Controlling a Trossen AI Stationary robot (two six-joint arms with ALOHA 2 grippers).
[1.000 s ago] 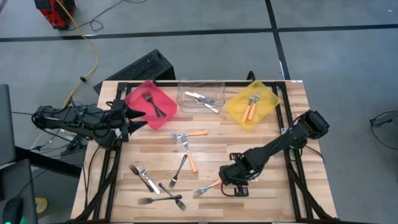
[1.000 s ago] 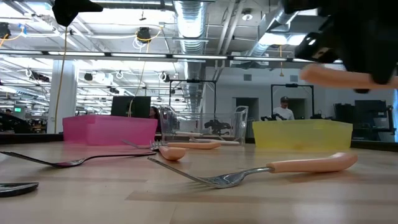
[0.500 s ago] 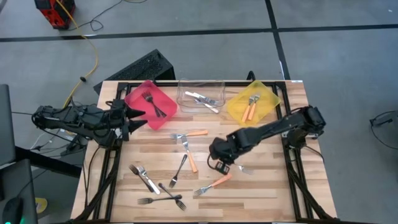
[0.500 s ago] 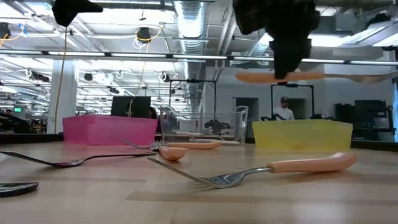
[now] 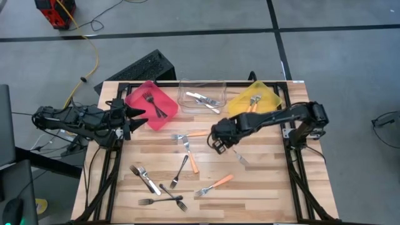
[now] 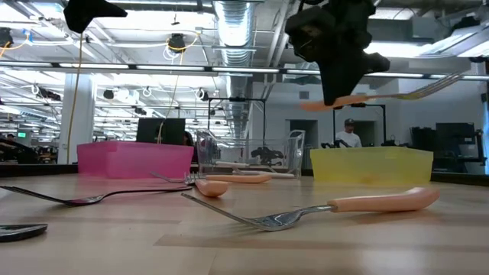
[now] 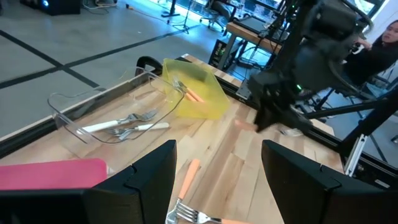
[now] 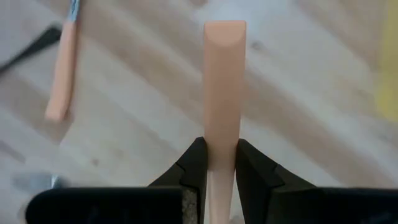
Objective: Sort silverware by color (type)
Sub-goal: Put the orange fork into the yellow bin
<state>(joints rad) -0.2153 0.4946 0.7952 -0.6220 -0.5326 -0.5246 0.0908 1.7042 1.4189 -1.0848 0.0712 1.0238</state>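
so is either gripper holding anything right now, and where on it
The right gripper is shut on an orange-handled fork, pinching its handle, tines free in the air. The left gripper, by the red bin, holds nothing.

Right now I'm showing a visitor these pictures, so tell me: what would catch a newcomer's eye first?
Most striking is the right gripper above mid-table, clamped on an orange-handled fork held level in the air. Behind it, along the far edge, sit the red bin, clear bin and yellow bin, each holding forks. The left gripper waits open beside the red bin.
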